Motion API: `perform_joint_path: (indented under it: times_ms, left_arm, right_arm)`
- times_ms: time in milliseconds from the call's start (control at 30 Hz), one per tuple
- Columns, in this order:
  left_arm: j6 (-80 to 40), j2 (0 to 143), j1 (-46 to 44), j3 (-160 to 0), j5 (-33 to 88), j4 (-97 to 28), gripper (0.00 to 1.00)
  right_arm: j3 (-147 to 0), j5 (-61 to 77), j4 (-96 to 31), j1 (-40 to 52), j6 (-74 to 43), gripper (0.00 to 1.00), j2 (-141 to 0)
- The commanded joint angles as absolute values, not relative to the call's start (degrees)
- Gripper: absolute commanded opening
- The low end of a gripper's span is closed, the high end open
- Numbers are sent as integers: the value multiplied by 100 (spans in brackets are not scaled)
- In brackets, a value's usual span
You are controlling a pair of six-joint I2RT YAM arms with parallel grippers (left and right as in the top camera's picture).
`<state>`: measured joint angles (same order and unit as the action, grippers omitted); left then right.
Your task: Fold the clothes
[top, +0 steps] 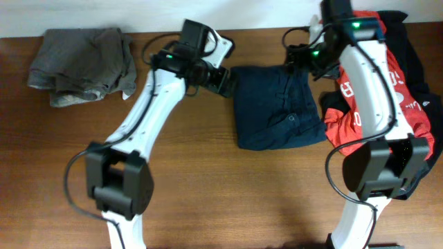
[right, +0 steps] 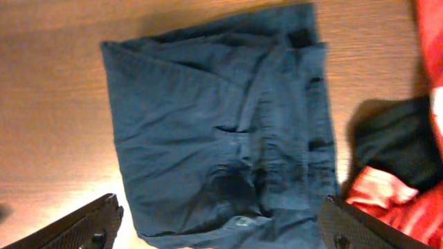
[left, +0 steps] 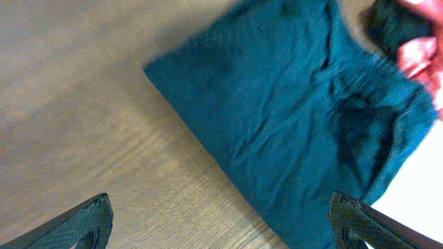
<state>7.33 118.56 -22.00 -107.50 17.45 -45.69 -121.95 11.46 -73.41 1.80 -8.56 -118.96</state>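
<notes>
Now both arms reach toward the table's (top: pixel 208 200) far side, left gripper (top: pixel 220 76) and right gripper (top: pixel 308 57) splayed wide, gripping nothing. The folded navy shorts (top: pixel 277 107) lie flat between them, long axis far-to-near, slightly skewed. Only overhead catches the grey-brown garment (top: pixel 83 66) — overhead and right wrist both show the waistband button (right: pixel 242 221).

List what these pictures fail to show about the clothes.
Red jersey with white lettering, overhead: the right arm crosses it; lettering unreadable.
Black garment, overhead: partly under the jersey; type unclear.
Crumpled grey-brown garment, overhead: too bunched to identify.
Folded dark navy shorts, left wrist: cut off by frame edges.
</notes>
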Motion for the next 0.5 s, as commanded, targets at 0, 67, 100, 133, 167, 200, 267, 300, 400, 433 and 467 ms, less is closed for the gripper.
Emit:
perform_joint_path:
  times_ms: [0, 67, 100, 133, 167, 200, 267, 300, 400, 433, 467]
  left_arm:
    - [888, 12254, -2176, -10794, 2012, -4560, 99]
    - [899, 12300, -2189, -10794, 2303, -4523, 99]
    - [985, 12322, -2204, -10794, 2475, -4495, 98]
    - [1144, 12322, -2239, -10794, 2670, -4458, 95]
    - [1280, 12322, -2283, -10794, 2801, -4412, 83]
    - [1352, 12322, -2340, -10794, 2832, -4364, 75]
    - [1503, 12348, -2477, -10794, 2808, -4278, 63]
    - [1579, 12376, -2556, -10794, 2808, -4233, 58]
    - [1686, 12527, -2781, -10794, 2740, -4099, 53]
    - [1806, 12687, -2926, -10794, 2679, -3968, 50]
    - [1922, 12766, -2993, -10794, 2679, -3916, 49]
  right_arm:
    - [-12278, 1356, -7443, -375, -797, 95, -11832]
    - [-12278, 1356, -7441, -604, -797, 94, -11832]
    - [-12278, 1356, -7430, -711, -797, 93, -11832]
    - [-12278, 1356, -7417, -810, -797, 85, -11832]
    - [-12278, 1356, -7413, -923, -797, 68, -11832]
    - [-12278, 1356, -7413, -1022, -797, 51, -11832]
    - [-12278, 1358, -7413, -1190, -799, 37, -11832]
    - [-12278, 1361, -7413, -1262, -799, 35, -11832]
    - [-12276, 1400, -7417, -1435, -797, 34, -11832]
    - [-12276, 1446, -7419, -1505, -797, 34, -11832]
    - [-12276, 1468, -7419, -1522, -797, 34, -11832]
